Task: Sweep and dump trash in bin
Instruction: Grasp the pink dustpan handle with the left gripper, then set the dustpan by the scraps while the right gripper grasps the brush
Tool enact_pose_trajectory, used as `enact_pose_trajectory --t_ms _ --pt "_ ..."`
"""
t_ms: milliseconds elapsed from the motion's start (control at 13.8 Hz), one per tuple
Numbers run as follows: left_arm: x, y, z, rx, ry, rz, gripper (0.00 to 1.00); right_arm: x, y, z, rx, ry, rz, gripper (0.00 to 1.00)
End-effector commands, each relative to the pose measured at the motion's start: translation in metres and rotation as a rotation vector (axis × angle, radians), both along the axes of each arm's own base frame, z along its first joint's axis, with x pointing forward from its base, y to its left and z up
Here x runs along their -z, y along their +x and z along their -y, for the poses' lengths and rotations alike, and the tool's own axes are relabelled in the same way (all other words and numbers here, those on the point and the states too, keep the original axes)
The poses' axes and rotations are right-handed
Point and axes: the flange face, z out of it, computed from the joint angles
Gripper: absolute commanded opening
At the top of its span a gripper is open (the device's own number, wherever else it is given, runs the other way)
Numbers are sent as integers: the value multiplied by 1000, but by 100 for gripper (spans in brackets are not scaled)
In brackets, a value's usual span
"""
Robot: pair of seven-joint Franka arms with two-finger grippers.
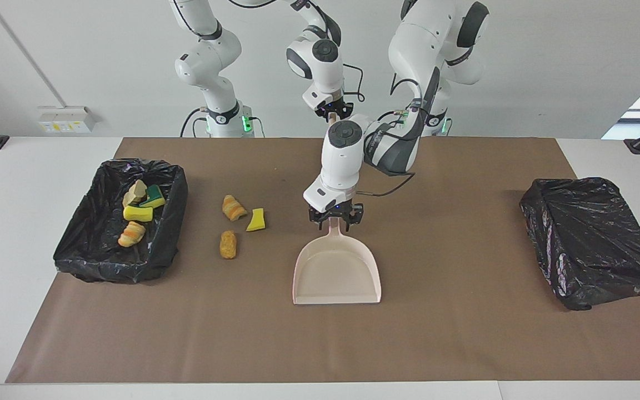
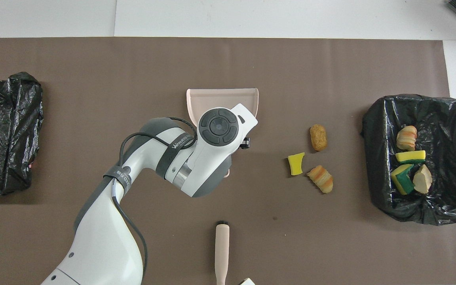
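Brown mat (image 1: 464, 333) as landmark. On it: pale pink dustpan (image 1: 336, 275); yellow sponge chunk (image 1: 256, 220); orange-and-cream striped lump (image 1: 233, 208); golden-brown lump (image 1: 228, 244); two glossy black bag-lined bins (image 1: 103, 255) (image 1: 592, 244) at its ends; cream brush (image 2: 222, 249), black bristles.

The facing view looks from high across the table toward both robot bases, taking in the whole brown mat (image 1: 464, 344). The overhead view looks steeply down from above the robots' end, closer in, cropping that mat's near edge. Both share the pink dustpan (image 1: 336, 275) at centre, half a turn apart.
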Motion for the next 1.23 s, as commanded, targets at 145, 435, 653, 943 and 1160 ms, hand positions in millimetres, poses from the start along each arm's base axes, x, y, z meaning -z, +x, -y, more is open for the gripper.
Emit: enact_pose_trajectory --t_ms 145,435,653,943,1160 --pt "-2 4 4 0 15 26 34 3 -3 1 25 -16 -27 0" --pt "-38 15 -26 74 25 34 1 -13 3 4 -3 -57 -69 0" --pt "-68 16 -69 371 96 -45 1 -46 25 27 -42 -126 -78 0" --pt "-69 17 -99 739 128 -137 0 -88 69 90 -135 -187 -125 0" --pt "-63 11 -114 1038 125 -172 0 -106 129 141 -172 -236 -136 0"
